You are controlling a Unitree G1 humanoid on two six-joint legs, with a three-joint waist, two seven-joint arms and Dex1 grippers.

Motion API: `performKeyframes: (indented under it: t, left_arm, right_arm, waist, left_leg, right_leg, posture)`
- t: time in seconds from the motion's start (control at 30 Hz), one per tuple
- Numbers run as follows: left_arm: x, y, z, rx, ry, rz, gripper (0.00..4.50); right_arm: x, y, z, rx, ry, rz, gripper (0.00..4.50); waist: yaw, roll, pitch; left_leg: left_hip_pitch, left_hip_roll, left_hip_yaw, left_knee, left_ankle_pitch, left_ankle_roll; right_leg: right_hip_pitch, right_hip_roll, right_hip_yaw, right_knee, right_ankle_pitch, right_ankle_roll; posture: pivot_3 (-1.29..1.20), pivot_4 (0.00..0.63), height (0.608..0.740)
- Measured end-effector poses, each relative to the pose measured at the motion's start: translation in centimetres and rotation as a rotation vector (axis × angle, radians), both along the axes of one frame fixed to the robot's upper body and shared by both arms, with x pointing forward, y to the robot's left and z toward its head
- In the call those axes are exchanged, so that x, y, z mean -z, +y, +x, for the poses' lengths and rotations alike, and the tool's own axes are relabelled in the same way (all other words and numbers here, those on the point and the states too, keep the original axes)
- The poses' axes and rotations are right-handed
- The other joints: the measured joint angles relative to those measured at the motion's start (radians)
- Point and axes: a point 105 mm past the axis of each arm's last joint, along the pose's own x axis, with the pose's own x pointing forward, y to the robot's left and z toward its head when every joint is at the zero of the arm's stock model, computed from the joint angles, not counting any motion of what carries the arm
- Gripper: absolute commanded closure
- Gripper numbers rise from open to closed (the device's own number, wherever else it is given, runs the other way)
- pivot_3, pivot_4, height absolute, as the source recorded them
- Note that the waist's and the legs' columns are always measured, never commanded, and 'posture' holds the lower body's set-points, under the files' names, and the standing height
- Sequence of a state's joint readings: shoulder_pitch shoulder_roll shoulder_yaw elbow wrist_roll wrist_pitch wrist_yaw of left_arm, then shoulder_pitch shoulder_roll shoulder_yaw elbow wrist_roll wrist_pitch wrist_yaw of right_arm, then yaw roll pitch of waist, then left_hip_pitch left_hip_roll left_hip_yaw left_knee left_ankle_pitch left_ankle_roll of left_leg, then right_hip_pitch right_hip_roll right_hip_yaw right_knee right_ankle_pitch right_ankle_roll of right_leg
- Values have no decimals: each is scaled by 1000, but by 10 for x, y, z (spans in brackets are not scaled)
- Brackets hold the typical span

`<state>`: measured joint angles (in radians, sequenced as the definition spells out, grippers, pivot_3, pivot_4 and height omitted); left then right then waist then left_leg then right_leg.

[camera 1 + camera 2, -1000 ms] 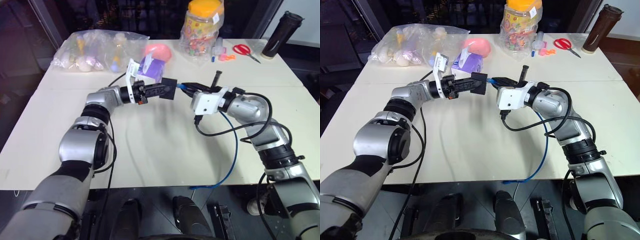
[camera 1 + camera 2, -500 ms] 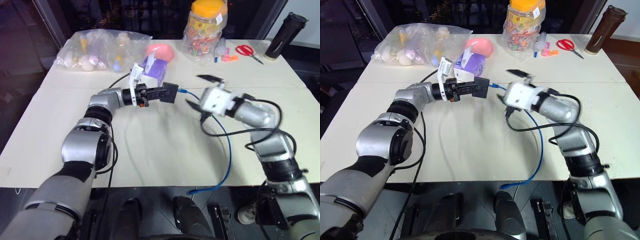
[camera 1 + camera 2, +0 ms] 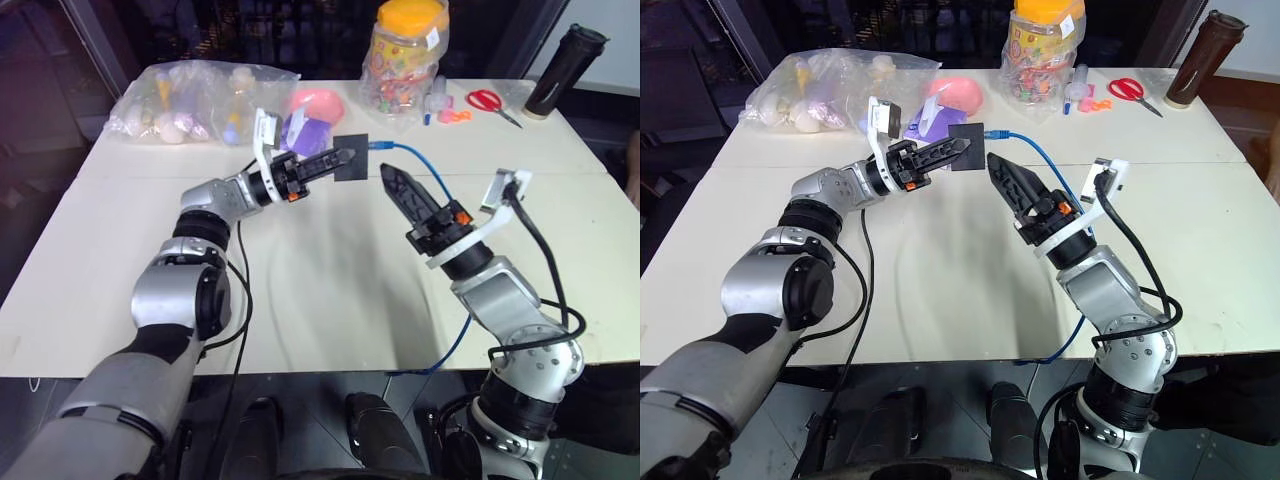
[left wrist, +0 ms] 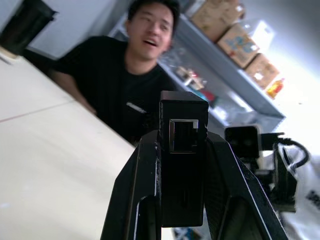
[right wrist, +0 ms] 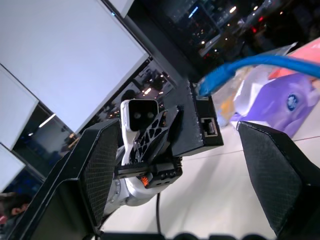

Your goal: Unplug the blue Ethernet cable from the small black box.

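The pale, smooth tabletop (image 3: 300,290) sits well beneath the action. Up in the air, the left tool (image 3: 338,160) is clamped on the small black box (image 3: 351,157), a flat matte square with sharp edges and two metal-rimmed sockets on one face. The blue Ethernet cable (image 3: 425,165), thin, glossy and limp, is plugged into the box; it arcs away, drops behind the right arm and trails off the near tabletop edge. The right tool (image 3: 400,190) hovers just beside the box with its ribbed black fingers (image 5: 272,170) spread wide, gripping nothing.

Risk, as I judge it: those blunt pads could close on slippery cord rather than the plug, tugging without freeing the latch. That pull could twist the box out of the left tool's narrow pinch.
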<state>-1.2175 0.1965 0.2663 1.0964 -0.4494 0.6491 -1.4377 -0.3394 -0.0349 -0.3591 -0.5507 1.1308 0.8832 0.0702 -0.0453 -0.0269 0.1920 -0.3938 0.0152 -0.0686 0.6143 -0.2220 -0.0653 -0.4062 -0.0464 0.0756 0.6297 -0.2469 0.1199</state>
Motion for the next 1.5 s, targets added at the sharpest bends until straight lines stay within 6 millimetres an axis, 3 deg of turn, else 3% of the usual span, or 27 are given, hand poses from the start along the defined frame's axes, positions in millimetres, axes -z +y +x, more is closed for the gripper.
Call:
performKeyframes:
  t: [0.6,0.7,0.9,1.3,1.47,1.5]
  left_arm:
    - [6,-5,-21,111,30,-13,4007]
    - [4,-5,-22,114,27,-20,4007]
    - [2,-5,-22,110,20,-32,4007]
    - [3,-2,-23,104,27,-42,4007]
    - [9,3,-15,42,35,3,4007]
    - [11,11,-12,13,38,19,4007]
  right_arm:
    - [0,5,15,-7,-15,15,638]
    - [-1,6,15,-8,-24,24,1452]
    - [-4,8,13,-31,-39,57,4472]
    - [-4,12,12,-36,-48,71,4472]
    - [2,6,24,15,-23,23,4472]
    - [0,-5,28,71,-28,20,4472]
  waist:
    - [1,0,0]
    - [1,0,0]
    - [0,0,0]
    - [0,0,0]
    - [1,0,0]
    - [0,0,0]
  left_leg:
    - [-1,0,0,0,0,0]
    - [-1,0,0,0,0,0]
    - [-1,0,0,0,0,0]
    - [-1,0,0,0,0,0]
    - [-1,0,0,0,0,0]
    - [-1,0,0,0,0,0]
  right_leg:
    - [0,0,0,-1,0,0]
    - [0,0,0,-1,0,0]
    - [0,0,0,-1,0,0]
    - [0,0,0,-1,0,0]
    - [0,0,0,-2,0,0]
    - [0,0,0,-2,0,0]
  posture:
    - [0,150,739]
    - [0,150,739]
    - [0,150,739]
    - [0,150,739]
    - [0,150,739]
    - [0,150,739]
